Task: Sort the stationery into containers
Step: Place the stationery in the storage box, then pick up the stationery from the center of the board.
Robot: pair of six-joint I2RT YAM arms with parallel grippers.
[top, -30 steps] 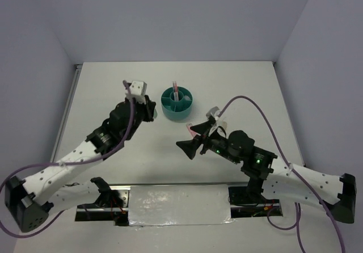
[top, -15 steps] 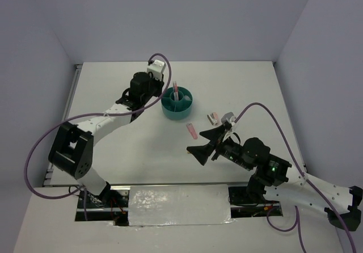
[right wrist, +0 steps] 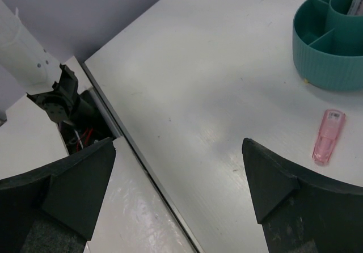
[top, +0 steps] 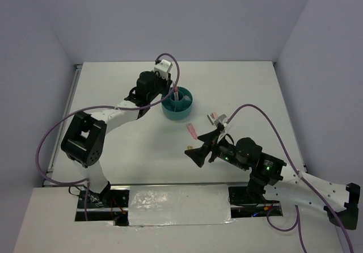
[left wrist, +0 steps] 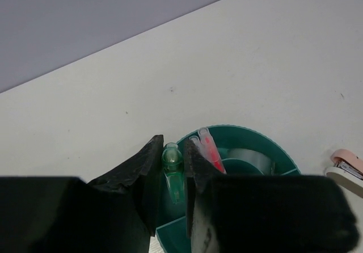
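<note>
The teal organiser stands at the table's middle back; it also shows in the left wrist view and the right wrist view. A pink-red pen stands in its central cup, with a clear tape ring in a compartment. My left gripper is shut on the mint-green capsule, holding it over the organiser's left compartment. My right gripper is open and empty, well above the table in front of the organiser. A pink eraser lies on the table in front of the organiser.
A small pink-white piece lies right of the organiser, also at the left wrist view's right edge. A tiny yellow speck sits by the organiser's base. The table's front edge with a metal rail runs under the right arm.
My left gripper has moved from just left of the organiser to its left rim with the capsule. My right arm has barely moved, and the pink eraser still lies on the table.
</note>
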